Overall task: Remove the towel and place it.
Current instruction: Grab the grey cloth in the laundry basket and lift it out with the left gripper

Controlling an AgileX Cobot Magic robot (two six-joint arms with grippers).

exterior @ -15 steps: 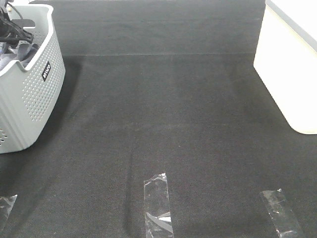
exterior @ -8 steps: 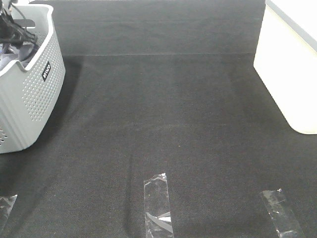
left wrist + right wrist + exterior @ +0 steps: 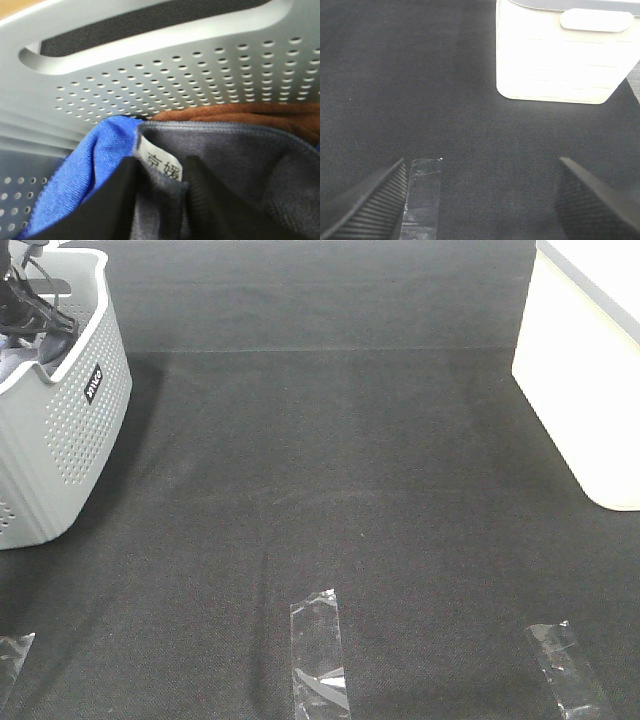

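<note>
The towel [image 3: 250,160], greyish-lavender terry with a stitched hem and a white label [image 3: 162,165], lies in the grey perforated basket [image 3: 70,440] at the far left. My left gripper [image 3: 160,200] is down inside the basket, its black fingers pressed on either side of a bunched fold of the towel by the label. From above, only the dark arm and gripper [image 3: 25,310] show over a patch of pale cloth [image 3: 15,360]. My right gripper [image 3: 480,200] hangs wide open over the black mat with nothing between its fingers [image 3: 365,200].
A bright blue cloth [image 3: 95,165] and a brown cloth [image 3: 240,112] lie beside the towel against the basket wall [image 3: 175,65]. A white bin [image 3: 590,370] stands at the right edge. Clear tape strips [image 3: 318,650] [image 3: 565,670] mark the mat near the front.
The left gripper's dark shape has shifted slightly toward the middle of the basket. The basket, the bin and the mat have not moved.
</note>
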